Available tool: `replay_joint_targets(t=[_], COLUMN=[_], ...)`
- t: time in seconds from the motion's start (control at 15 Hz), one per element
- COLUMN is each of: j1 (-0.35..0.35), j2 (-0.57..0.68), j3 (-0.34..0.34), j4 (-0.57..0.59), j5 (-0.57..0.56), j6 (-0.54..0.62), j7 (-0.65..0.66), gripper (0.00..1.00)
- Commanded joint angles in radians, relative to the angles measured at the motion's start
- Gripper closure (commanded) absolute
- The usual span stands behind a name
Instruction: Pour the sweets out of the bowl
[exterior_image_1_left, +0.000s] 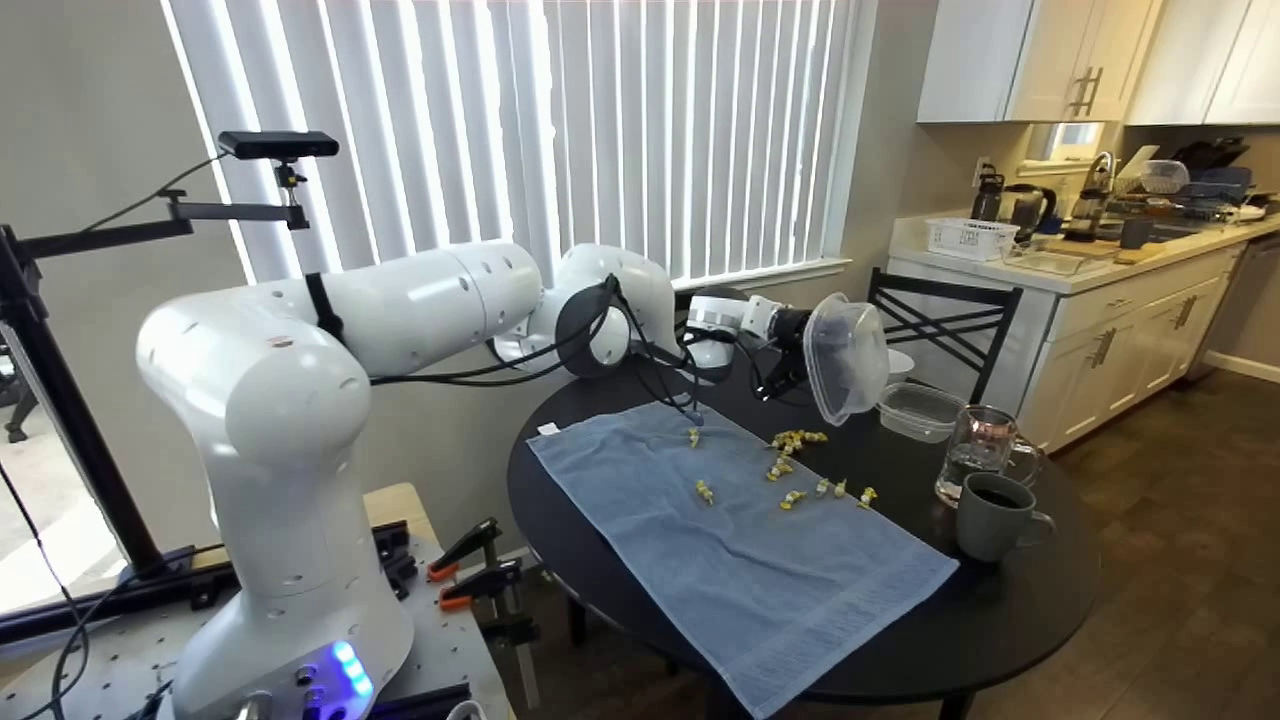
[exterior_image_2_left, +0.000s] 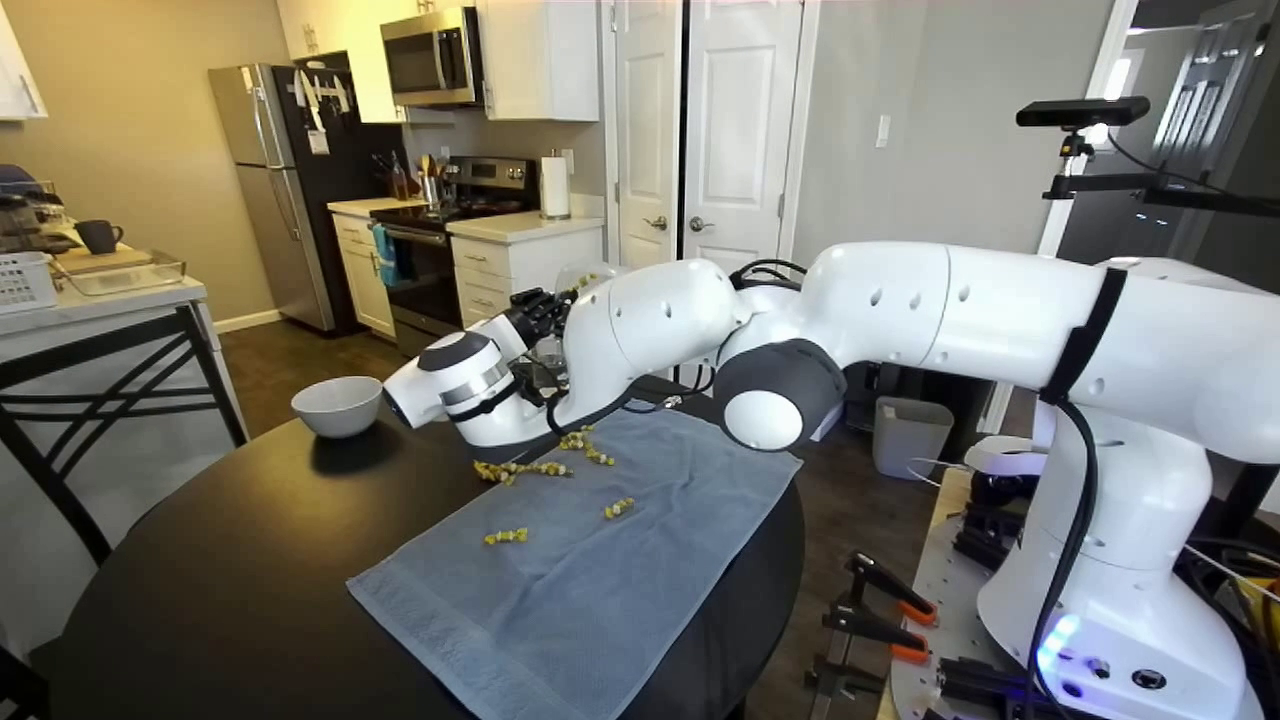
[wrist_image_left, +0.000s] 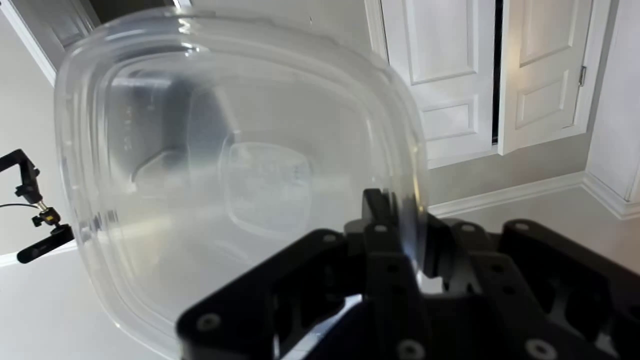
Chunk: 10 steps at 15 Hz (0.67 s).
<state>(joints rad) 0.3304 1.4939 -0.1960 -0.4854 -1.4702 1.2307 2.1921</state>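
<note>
The bowl, clear and shallow, is held up on its side above the table, in an exterior view (exterior_image_1_left: 847, 358) and large in the wrist view (wrist_image_left: 265, 150). No sweets show inside it in the wrist view. My gripper (wrist_image_left: 407, 225) is shut on the bowl's rim, one finger on each side of the wall. In an exterior view the gripper (exterior_image_2_left: 543, 312) is partly behind the arm and the bowl is mostly hidden. The sweets, small and yellow, lie scattered below on the towel and the table beside its edge, in both exterior views (exterior_image_1_left: 797, 438) (exterior_image_2_left: 508, 537).
A blue towel (exterior_image_1_left: 745, 545) covers part of the round black table (exterior_image_2_left: 250, 560). Beyond the bowl stand a clear container (exterior_image_1_left: 922, 413), a white bowl (exterior_image_2_left: 338, 407), a glass mug (exterior_image_1_left: 972, 462) and a grey mug (exterior_image_1_left: 995, 520). A black chair (exterior_image_1_left: 950, 325) stands behind.
</note>
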Motion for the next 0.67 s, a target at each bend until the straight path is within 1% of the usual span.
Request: replay_joint_targets(t=[0.0, 0.27, 0.4, 0.47, 0.6], j1=[0.007, 0.002, -0.010, -0.021, -0.034], j2=[0.000, 0.000, 0.000, 0.000, 0.000], j3=[-0.019, 0.005, 0.028, 0.048, 0.055], j4=[0.004, 0.014, 0.039, 0.065, 0.099], j5=[0.002, 0.042, 0.096, 0.144, 0.219], j6=[0.027, 0.000, -0.020, -0.026, -0.026], j7=[0.009, -0.006, -0.020, -0.040, -0.053], gripper=[0.99, 0.99, 0.99, 0.99, 0.99])
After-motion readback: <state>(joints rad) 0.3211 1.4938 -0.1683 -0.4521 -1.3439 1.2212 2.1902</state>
